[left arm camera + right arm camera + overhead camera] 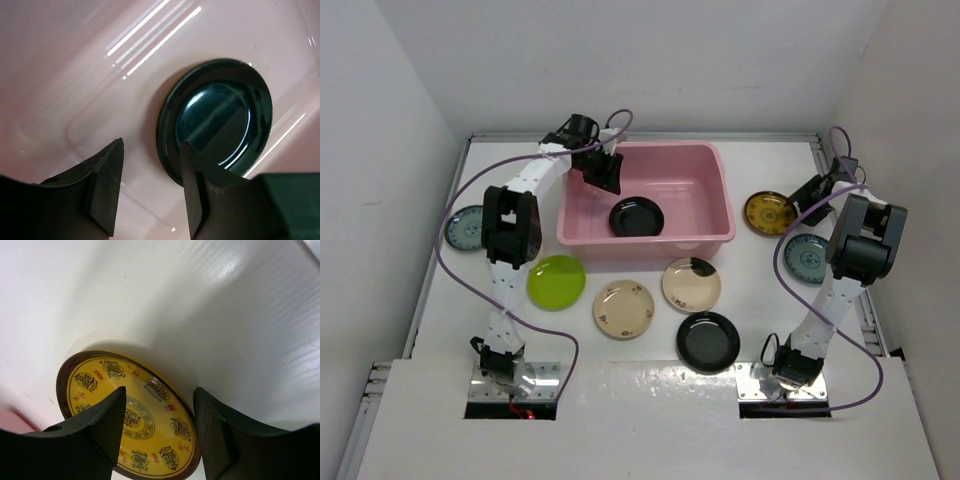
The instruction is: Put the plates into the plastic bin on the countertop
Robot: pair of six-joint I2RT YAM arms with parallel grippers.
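Left jaws gape over the black plate (215, 117) (inside pink bin (695, 195)).

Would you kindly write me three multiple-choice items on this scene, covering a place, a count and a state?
1. The yellow plate lies: A right of the bin; B in the bin; C left of the bin.
2. Plates in the bin: A none; B one; C three.
3. The left gripper is: A shut on a plate; B out of view; C open, empty.

A: it sits outside, past the bin's right wall.
B: only the black plate is inside.
C: its jaws stand apart above that plate, nothing between.
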